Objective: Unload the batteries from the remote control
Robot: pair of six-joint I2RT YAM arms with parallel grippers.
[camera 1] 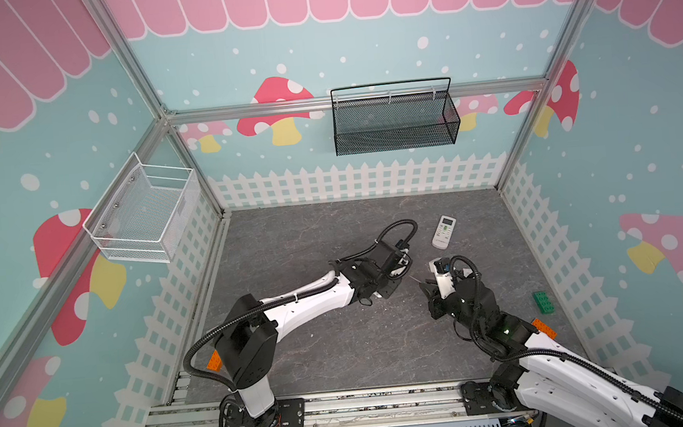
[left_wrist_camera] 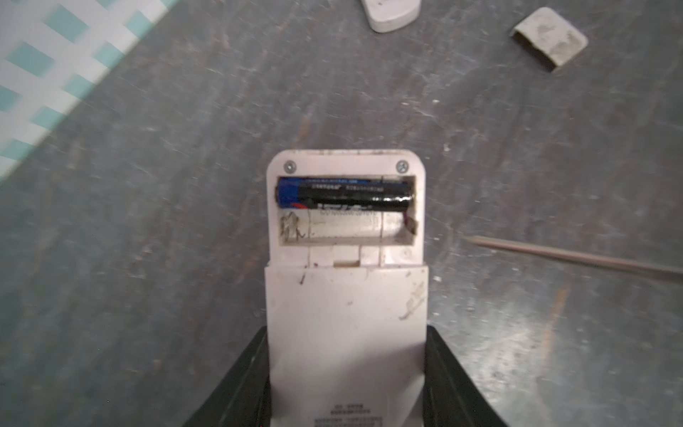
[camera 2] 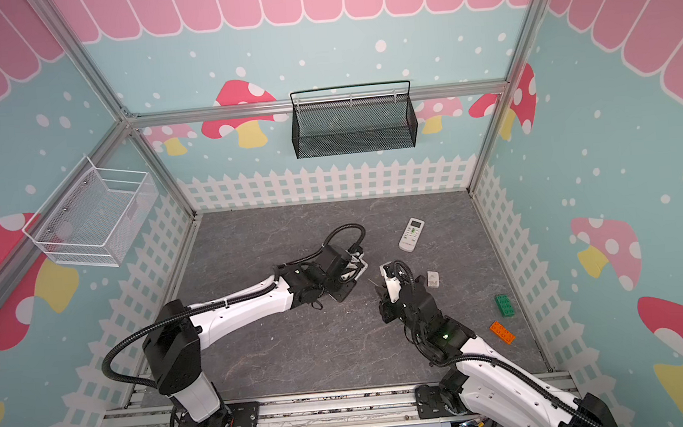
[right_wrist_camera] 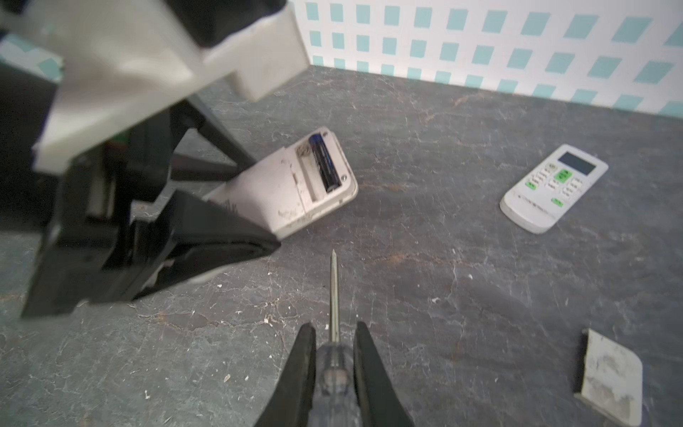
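Beyond left tool (left_wrist_camera: 347, 329), battery (left_wrist_camera: 343, 194) — in remote (left_wrist_camera: 345, 288)

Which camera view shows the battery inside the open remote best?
The left wrist view: the battery lies close and square-on in the remote, beside an empty slot. The right wrist view shows it smaller, at a slant. In both top views it is too small to make out.
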